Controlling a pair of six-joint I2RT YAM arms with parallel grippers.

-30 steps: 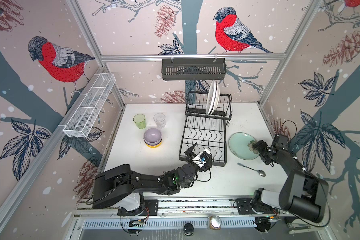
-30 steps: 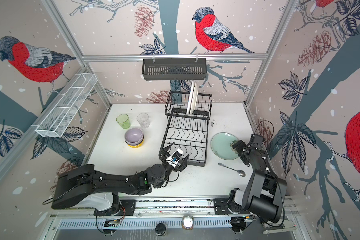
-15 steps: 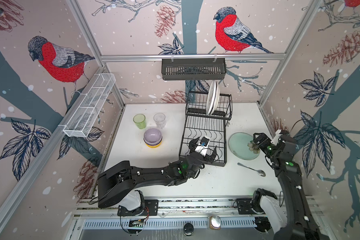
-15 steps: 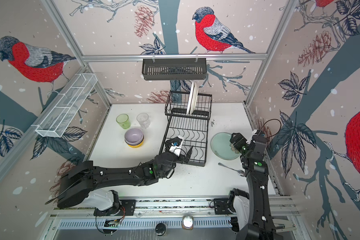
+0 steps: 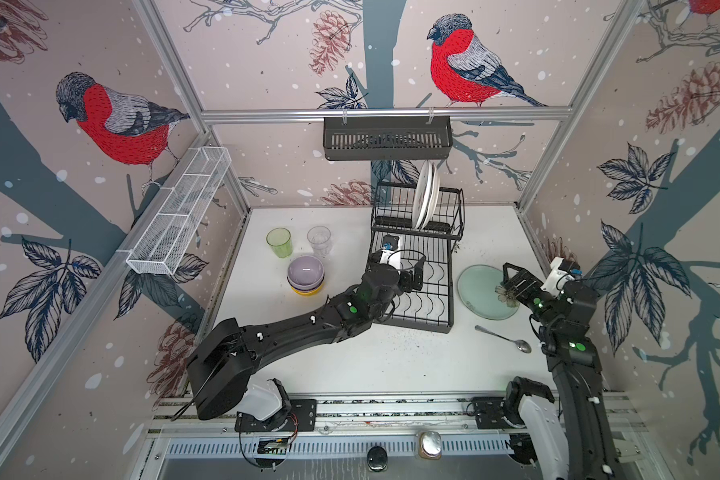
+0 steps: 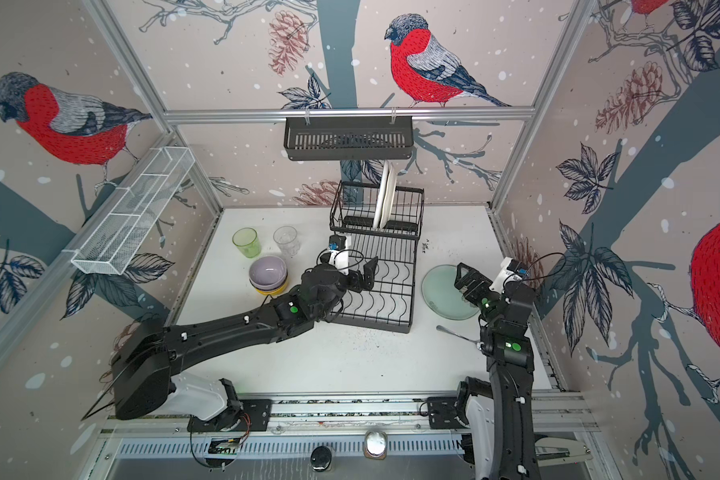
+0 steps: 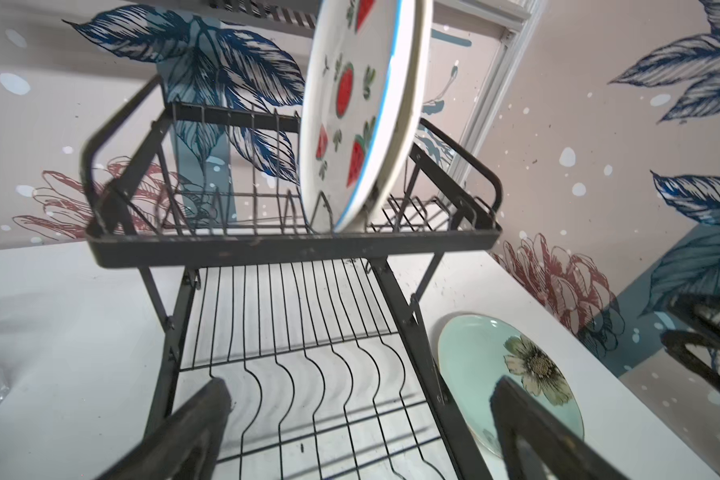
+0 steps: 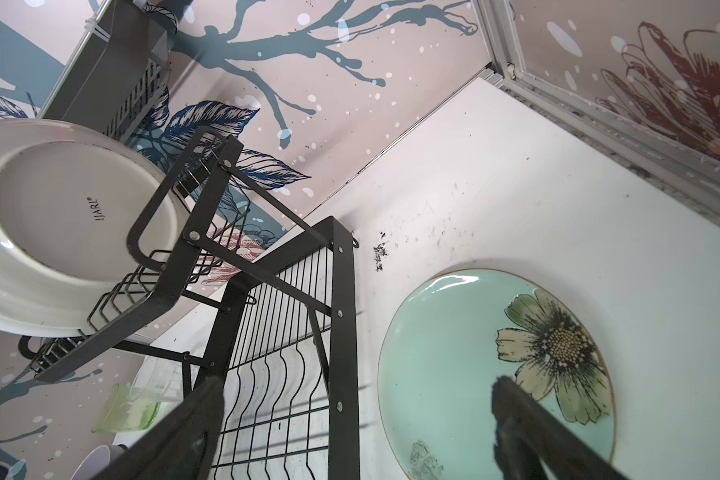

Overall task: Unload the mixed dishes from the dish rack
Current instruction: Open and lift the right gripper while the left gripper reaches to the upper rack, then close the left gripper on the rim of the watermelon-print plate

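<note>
The dish rack (image 5: pixel 441 291) (image 6: pixel 406 286) stands mid-table. Its raised tier holds a patterned white plate (image 7: pixel 350 112) and a plain white plate (image 8: pixel 59 224), both on edge. My left gripper (image 5: pixel 408 266) (image 7: pixel 360 388) hovers open over the bare lower tier, facing those plates. A pale green plate (image 5: pixel 481 291) (image 8: pixel 454 365) lies flat on the table right of the rack. My right gripper (image 5: pixel 516 282) (image 8: pixel 358 386) hangs open and empty above it. Left of the rack stand a green glass (image 5: pixel 279 242), a clear glass (image 5: pixel 319 240) and stacked bowls (image 5: pixel 305 274), lilac on top.
A metal spoon (image 5: pixel 504 338) lies on the table in front of the green plate. A dark slatted basket (image 5: pixel 387 137) hangs on the back rail above the rack. A white mesh trough (image 5: pixel 179 216) runs along the left wall.
My left gripper has moved from the rack's front edge farther in over the lower tier. My right arm has lifted up from the green plate's edge.
</note>
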